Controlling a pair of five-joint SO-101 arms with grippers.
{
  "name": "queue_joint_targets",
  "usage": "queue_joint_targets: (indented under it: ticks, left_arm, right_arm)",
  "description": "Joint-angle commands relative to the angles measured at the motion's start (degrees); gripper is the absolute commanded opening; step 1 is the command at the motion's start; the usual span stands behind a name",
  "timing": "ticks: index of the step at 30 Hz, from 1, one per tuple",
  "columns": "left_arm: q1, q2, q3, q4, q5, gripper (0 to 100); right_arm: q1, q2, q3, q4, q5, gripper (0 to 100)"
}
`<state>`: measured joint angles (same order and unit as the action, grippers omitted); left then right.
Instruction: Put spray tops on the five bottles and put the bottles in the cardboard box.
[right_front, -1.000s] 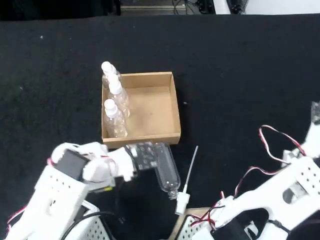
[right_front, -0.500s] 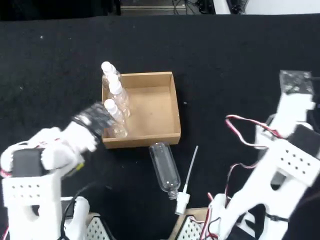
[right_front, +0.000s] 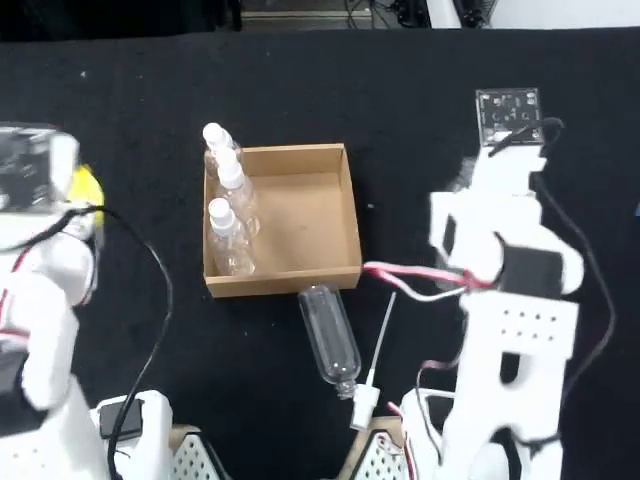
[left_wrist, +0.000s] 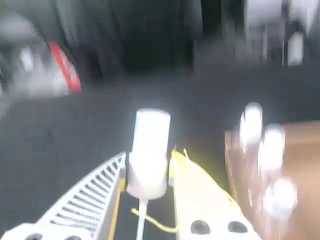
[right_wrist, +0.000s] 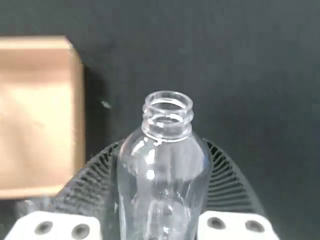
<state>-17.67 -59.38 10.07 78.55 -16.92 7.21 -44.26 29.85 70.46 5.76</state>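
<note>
**Both arms loaded but well apart; joining top to bottle is the risky step**

Black cloth table (right_front: 120, 90). An open brown cardboard box (right_front: 285, 280) sits around its middle. Three clear plastic bottles with white spray tops (right_front: 232, 215) stand inside, along the box wall nearest the table's left edge.

A fourth clear uncapped bottle (right_front: 331, 335) lies between the box and the table's near edge. It is round and would likely roll if nudged.

The right jaws are closed round the body of a fifth clear open-necked bottle (right_wrist: 162, 160), held over the table's right half. The plastic is smooth, so it may twist or slip when a top is pressed on.

The left jaws clamp a white cylindrical spray top (left_wrist: 148, 150) near the table's left edge, with a thin tube trailing from it. If the arms line up badly, the tube could miss the narrow neck and bend.

A loose white spray top with a long tube (right_front: 365, 400) lies just by the lying bottle's mouth.
</note>
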Motion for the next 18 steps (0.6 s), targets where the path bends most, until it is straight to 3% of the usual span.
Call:
queue_joint_targets:
  ticks: [1,7,13,18]
  left_arm:
    - [-0.13,0.00,-9.98,-7.38,7.65,7]
    - [6.81,-0.53,-13.05,-18.02,22.33,7]
    - [17.36,-0.62,-12.97,-25.05,26.90,7]
    - [27.56,0.00,-12.70,-26.29,28.40,7]
  right_arm:
    - [-5.27,-6.55,3.12,-7.12,-5.01,12.5]
    - [-12.84,-17.54,16.40,-18.37,-8.97,12.4]
    - [-16.53,-31.52,25.19,-19.78,-8.79,12.4]
    - [-21.63,-39.60,30.64,-19.87,-9.05,12.4]
